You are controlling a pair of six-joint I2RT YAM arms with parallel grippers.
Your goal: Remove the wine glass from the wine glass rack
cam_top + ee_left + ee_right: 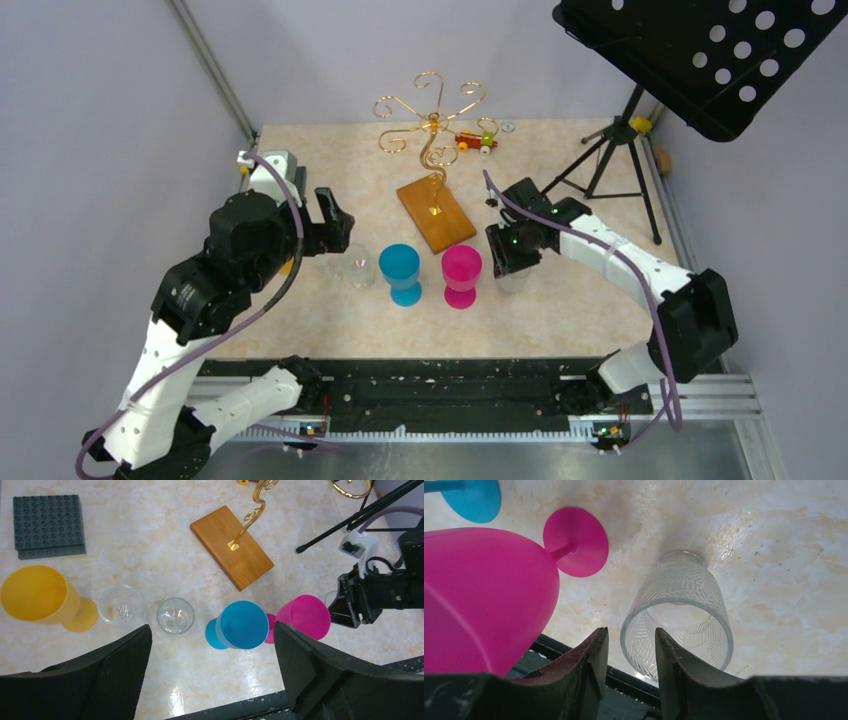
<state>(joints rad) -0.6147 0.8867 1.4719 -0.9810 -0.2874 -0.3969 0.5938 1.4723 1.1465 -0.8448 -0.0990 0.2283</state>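
Observation:
The wine glass rack (432, 130), gold wire with curled arms on a wooden base (231, 546), stands at the back middle with nothing hanging on it. A clear cut-pattern wine glass (684, 587) stands upright on the table (560, 300) at the right. My right gripper (630, 632) is open, and its fingers straddle the near rim of that glass without pressing it; from above the gripper (512, 262) covers most of the glass. My left gripper (211, 627) hangs wide open and empty above the table's left side, over a row of glasses.
A blue goblet (401, 268) and a magenta goblet (461, 268) stand in the middle. Two clear glasses (175, 615) (120, 604), a yellow goblet (35, 594) and a grey studded plate (48, 525) sit at the left. A black music stand (700, 50) stands on its tripod (610, 160) at the back right.

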